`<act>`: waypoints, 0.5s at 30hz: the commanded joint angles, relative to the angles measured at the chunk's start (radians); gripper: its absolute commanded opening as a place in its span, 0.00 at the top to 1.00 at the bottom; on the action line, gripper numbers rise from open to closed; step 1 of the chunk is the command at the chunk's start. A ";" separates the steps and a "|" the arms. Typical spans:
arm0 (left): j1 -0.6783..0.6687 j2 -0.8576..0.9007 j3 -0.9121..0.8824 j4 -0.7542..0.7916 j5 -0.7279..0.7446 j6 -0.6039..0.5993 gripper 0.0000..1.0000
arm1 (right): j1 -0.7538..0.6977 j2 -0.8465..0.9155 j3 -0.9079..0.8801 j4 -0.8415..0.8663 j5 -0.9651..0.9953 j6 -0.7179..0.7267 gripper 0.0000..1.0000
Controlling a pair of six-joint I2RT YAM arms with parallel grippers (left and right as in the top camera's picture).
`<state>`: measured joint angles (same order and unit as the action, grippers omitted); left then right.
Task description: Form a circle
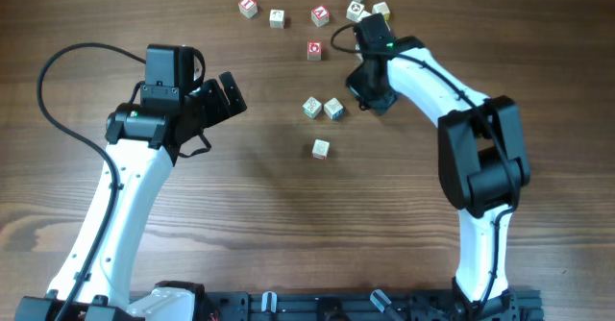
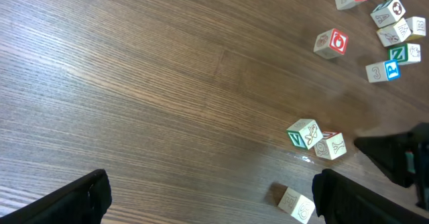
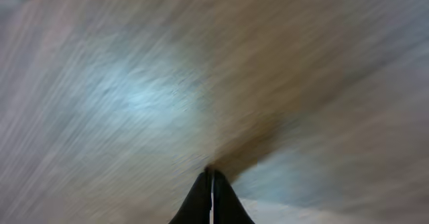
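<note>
right hand (image 3: 212,176) pinched shut, seemingly empty, near two cubes (image 1: 332,109).

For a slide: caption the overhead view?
Right gripper, shut, beside a pair of letter cubes; left gripper open; other cubes scattered around.

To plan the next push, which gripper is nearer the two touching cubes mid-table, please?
Right. The right gripper, shut, sits beside the two touching cubes on their right in the overhead view; the left gripper, open, is well away to their left.
</note>
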<state>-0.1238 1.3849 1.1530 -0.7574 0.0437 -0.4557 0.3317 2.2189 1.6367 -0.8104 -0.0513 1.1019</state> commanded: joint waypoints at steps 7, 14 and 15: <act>0.005 0.006 0.006 0.002 0.008 -0.009 0.00 | -0.081 0.014 0.001 0.021 0.056 -0.290 0.95; 0.005 0.006 0.006 0.002 0.008 -0.009 0.00 | -0.082 0.016 -0.024 0.189 -0.061 -0.295 0.95; 0.005 0.006 0.006 0.002 0.008 -0.009 0.00 | -0.082 0.016 -0.024 0.192 -0.063 -0.295 0.95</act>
<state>-0.1238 1.3849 1.1530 -0.7578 0.0441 -0.4557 0.2516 2.2200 1.6253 -0.6334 -0.0780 0.8307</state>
